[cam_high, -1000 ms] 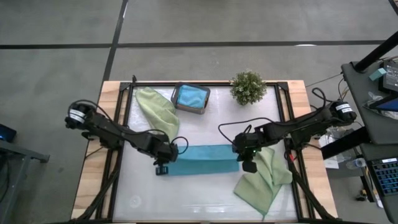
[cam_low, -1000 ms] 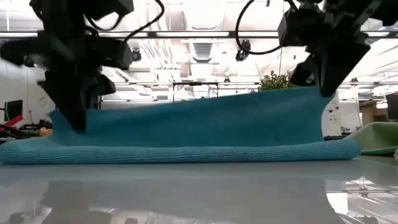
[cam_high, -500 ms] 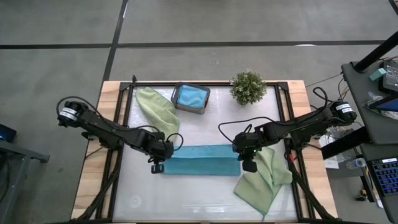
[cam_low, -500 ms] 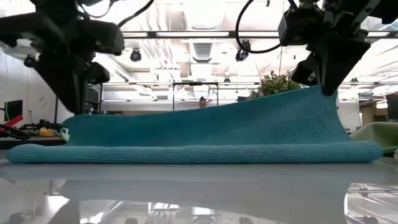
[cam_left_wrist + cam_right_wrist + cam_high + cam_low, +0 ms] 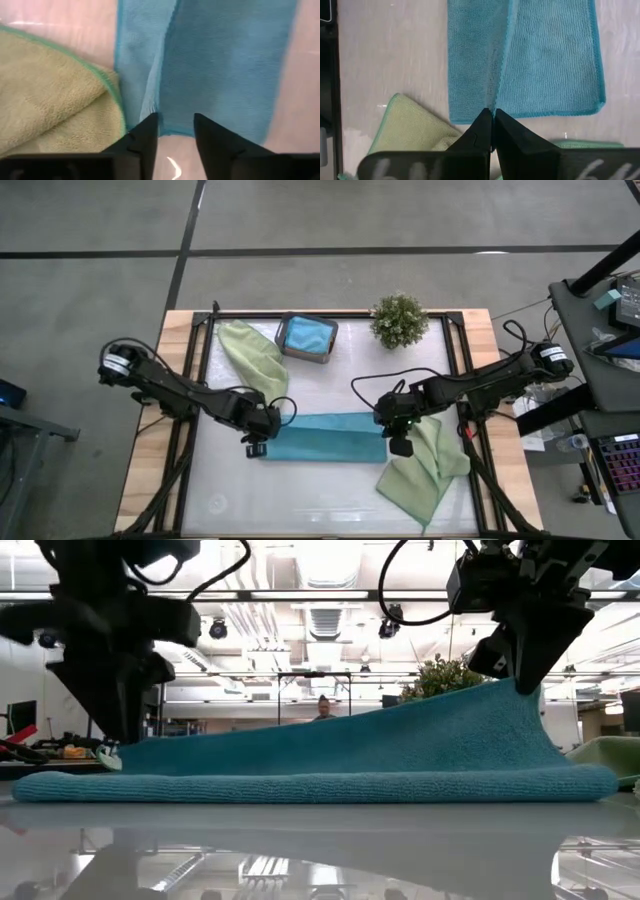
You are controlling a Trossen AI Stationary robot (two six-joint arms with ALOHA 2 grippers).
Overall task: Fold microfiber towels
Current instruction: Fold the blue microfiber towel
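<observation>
towels on a white table (image 5: 320,490), four spotted. far left, left gripper (image 5: 256,448) sits low at the left end of the folded teal towel (image 5: 325,437); in the left wrist view its fingers (image 5: 145,137) stand apart with a gap between them, the towel's edge just beyond the tips, nothing pinched. behind it a sage green towel (image 5: 250,355) lies crumpled, touching the teal one's left corner. dark grey tray (image 5: 306,338) at the back holds another teal-blue cloth. potted plant (image 5: 399,320) beside it. teal towel lies mid-table as a long strip, upper layer lifted at the right end in the low view. right gripper (image 5: 400,442) clenched on that raised corner. second sage green towel (image 5: 425,470) lies at front right, beside that gripper.
</observation>
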